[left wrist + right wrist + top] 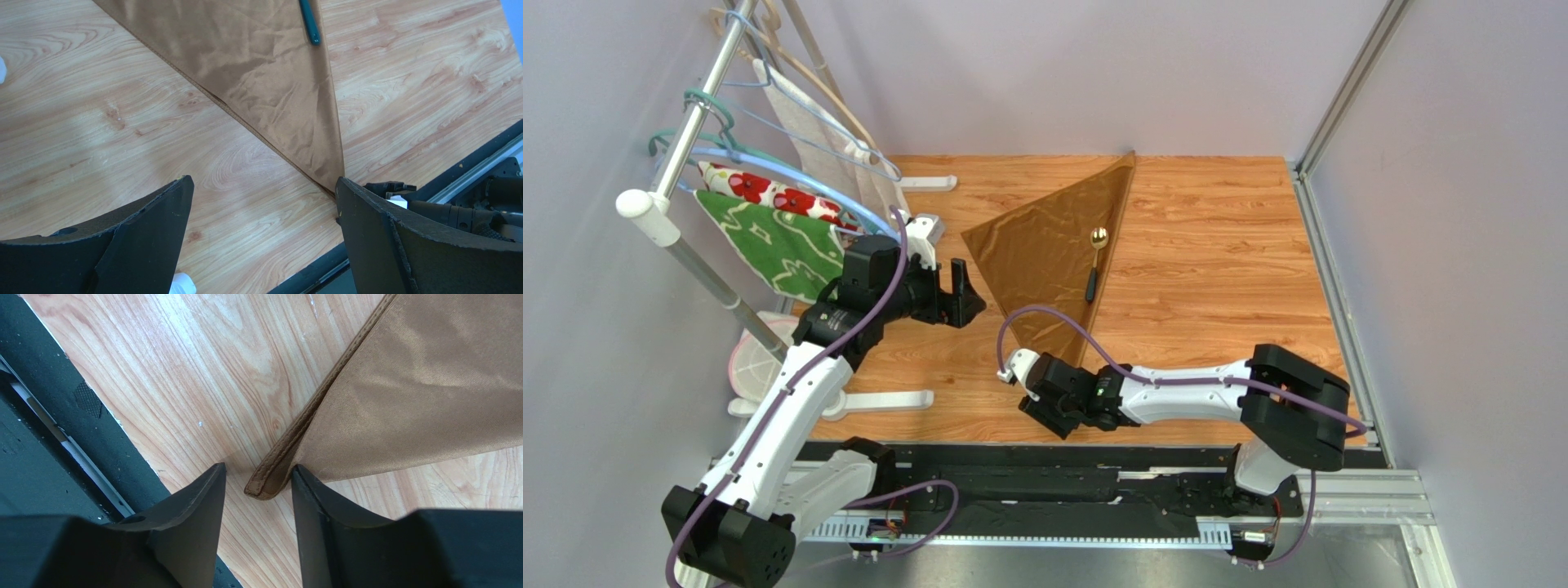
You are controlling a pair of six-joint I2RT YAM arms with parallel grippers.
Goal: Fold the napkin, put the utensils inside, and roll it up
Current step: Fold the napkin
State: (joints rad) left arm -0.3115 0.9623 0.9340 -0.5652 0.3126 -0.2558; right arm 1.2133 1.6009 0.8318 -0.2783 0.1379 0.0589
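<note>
While the folded napkin point(1057, 245) lies as a triangle on the table point(1222, 270), spoon point(1095, 260) on top, my right gripper point(258, 473) straddles its near corner, unclenched; my left gripper point(263, 180) hangs open beside it. A careless lift could roll the spoon off.

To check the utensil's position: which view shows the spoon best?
The top external view: the whole spoon lies on the napkin, near its right edge. The left wrist view shows only the end of its handle; the right wrist view, nothing of it.
</note>
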